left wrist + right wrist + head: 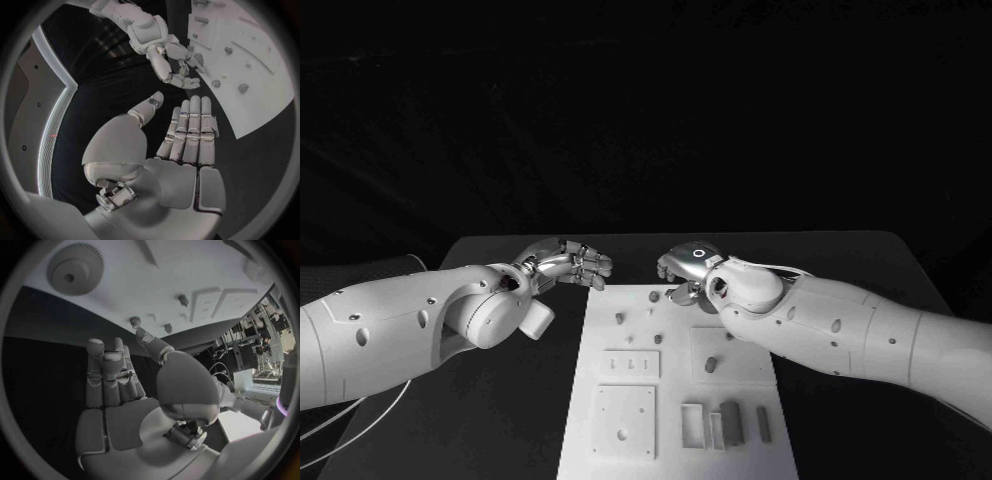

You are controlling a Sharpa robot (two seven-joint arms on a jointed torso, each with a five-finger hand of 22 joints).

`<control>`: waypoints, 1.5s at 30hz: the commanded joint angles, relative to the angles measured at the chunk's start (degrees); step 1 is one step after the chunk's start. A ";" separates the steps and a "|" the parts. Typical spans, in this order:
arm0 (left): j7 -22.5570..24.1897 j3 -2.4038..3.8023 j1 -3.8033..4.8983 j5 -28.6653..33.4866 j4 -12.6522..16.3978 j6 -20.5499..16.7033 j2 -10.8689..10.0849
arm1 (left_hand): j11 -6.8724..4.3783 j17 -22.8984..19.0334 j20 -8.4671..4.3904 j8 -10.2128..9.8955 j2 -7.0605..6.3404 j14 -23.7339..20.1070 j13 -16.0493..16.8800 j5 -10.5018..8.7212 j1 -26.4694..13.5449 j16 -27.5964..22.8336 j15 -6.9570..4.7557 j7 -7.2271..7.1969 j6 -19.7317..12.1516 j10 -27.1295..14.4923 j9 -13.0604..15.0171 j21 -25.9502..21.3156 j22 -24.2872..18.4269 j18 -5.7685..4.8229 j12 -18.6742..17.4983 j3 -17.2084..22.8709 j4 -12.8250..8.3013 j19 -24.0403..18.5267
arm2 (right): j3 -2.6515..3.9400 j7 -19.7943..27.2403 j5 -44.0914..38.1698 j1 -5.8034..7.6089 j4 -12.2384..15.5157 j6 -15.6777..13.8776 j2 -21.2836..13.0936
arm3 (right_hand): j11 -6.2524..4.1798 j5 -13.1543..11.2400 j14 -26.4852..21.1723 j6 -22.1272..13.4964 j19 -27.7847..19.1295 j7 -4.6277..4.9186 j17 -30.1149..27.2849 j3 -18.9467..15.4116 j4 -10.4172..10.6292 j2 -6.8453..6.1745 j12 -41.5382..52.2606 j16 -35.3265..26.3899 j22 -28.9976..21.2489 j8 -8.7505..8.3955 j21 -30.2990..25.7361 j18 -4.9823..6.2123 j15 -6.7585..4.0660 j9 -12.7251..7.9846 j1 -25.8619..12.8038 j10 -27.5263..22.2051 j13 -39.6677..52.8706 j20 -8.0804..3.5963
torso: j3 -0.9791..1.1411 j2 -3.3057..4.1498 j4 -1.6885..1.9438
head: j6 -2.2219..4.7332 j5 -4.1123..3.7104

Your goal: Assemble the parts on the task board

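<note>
While your left robot hand (567, 265) is hovering open and empty beside the board (678, 420), your right robot hand (689, 272) is hanging empty, fingers apart, over its far end.

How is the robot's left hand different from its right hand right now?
The left hand hovers over the black table beside the white board; the right hand sits at the board's far end, above it. The left hand's fingers lie straight and together; the right hand's look more curled in the head view. Both are silver and hold nothing.
</note>
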 commanded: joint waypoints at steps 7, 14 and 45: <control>1.41 0.00 0.08 0.21 -0.57 0.96 -0.39 | 0.62 0.16 -0.39 -0.63 -0.59 0.43 -0.10 0.18 -0.43 -0.51 0.07 0.21 -0.58 -0.23 0.04 -0.49 -0.06 0.05 -0.62 -0.31 -0.07 0.11 | 1.01 -0.67 3.50 2.20 6.59 2.44 -8.34 | 0.64 0.31 -0.85 -4.45 -0.48 -1.67 -0.73 0.34 4.31 -5.77 -0.87 -0.24 0.89 -1.92 -0.71 4.45 0.49 -1.03 -3.52 -1.02 0.06 0.32 | 0.63 -0.48 -1.22 | 0.70 0.46; 1.27 -0.05 0.07 0.22 -0.75 0.99 -0.34 | 0.65 0.23 -0.40 -0.76 -0.63 0.45 -0.11 0.18 -0.45 -0.57 0.07 0.37 -0.76 -0.25 0.02 -0.53 -0.06 0.03 -0.71 -0.34 -0.04 0.13 | 1.19 -1.12 3.03 2.54 6.08 7.84 -11.05 | -0.96 0.21 -2.14 -4.29 -1.48 -1.39 -0.63 -0.26 6.39 -8.13 1.88 0.52 1.23 -0.91 -1.00 4.45 -0.82 -0.71 -5.35 2.18 2.34 0.59 | 1.04 -0.77 -1.76 | 0.86 0.55; 0.38 -0.06 0.05 -0.16 -0.87 0.83 -0.18 | 0.71 0.37 -0.44 -0.92 -0.52 0.54 -0.12 0.18 -0.49 -0.67 0.04 0.71 -0.92 -0.30 0.04 -0.59 -0.04 0.00 -0.90 -0.36 0.05 0.22 | 0.69 1.59 1.77 0.02 1.55 11.00 -8.00 | -5.38 0.22 -1.85 -1.74 -0.19 -2.48 11.10 -0.32 8.12 -7.42 68.10 17.23 1.29 3.00 8.22 4.45 -4.79 0.20 -5.39 -8.82 55.67 -1.96 | 0.98 -0.67 -1.49 | -0.66 0.11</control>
